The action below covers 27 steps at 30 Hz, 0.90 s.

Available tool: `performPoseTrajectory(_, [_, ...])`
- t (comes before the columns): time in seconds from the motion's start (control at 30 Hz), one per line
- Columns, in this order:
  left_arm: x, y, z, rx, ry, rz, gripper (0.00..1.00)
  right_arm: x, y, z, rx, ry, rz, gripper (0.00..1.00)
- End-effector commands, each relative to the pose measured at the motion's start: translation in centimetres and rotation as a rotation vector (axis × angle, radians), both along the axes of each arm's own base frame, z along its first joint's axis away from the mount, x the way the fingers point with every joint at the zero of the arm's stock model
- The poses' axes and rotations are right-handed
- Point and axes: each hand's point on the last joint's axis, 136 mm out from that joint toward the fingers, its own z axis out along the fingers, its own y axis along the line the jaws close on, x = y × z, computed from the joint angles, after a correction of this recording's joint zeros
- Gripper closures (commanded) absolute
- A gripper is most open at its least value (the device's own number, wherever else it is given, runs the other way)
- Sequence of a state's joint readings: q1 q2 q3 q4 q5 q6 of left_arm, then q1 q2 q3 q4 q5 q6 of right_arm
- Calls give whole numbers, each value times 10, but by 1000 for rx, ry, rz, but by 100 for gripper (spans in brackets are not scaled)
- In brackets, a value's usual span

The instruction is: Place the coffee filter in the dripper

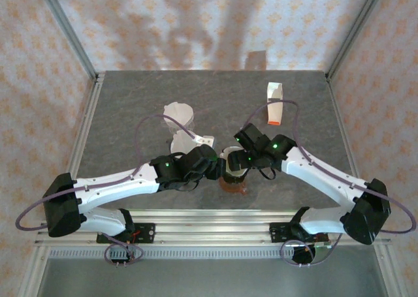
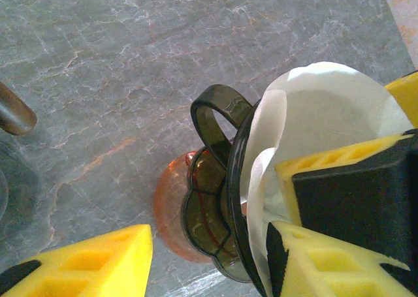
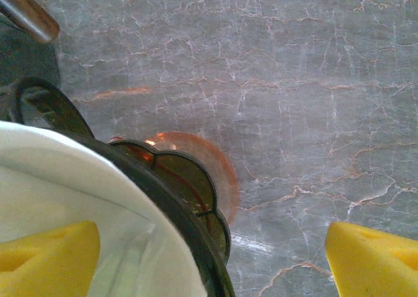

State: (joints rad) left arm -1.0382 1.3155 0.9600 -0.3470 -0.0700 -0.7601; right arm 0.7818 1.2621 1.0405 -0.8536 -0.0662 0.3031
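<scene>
Although both arms crowd the same spot, the grey stone table (image 1: 130,108) is bare around them apart from a white-and-orange packet beyond the right gripper and some white papery shapes (image 1: 179,116) lying well beyond the left gripper's fingertips, off to its outer side.

Next in size is the dark smoked dripper (image 2: 212,212). It stands upright on an amber foot (image 2: 168,212) directly under both hands, and its loop handle (image 2: 219,111) points ahead of the left gripper (image 2: 212,232). This gripper's jaws stand apart. The dripper's rim and foot sit between them, and the outer yellow finger (image 2: 91,264) is clear of the amber foot. Nothing looks clamped there, though I cannot tell whether the inner finger presses the paper.

The right gripper (image 3: 210,232) is spread wide and straddles the dripper wall. One finger (image 3: 46,258) is down inside the cone, and the other (image 3: 372,258) hangs outside over bare stone.

The white coffee filter (image 2: 326,114) is already in the dripper, lining the cone beneath the inner fingers of both hands. Its edge rises above the rim, and on the side nearest the left gripper it curls inward in a fold.

By my reading the main step is done, since the paper is inside. What seems left is to flatten that fold so the filter sits against the wall, then lift both hands out without dragging it.
</scene>
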Motion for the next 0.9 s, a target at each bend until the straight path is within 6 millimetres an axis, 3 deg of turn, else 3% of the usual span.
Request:
performPoseTrajectory(0.0, [2,8,-8,32,9,18,49,1,-14,-8,-79,4,-2,11])
performPoseTrajectory(0.6, [1,6,-9,26,17,15,50,-1,-16,-30,-123,49,5,11])
performPoseTrajectory(0.87, [0,6,0,-20,3,22,47,-3,-19,-40,-133,59,2,11])
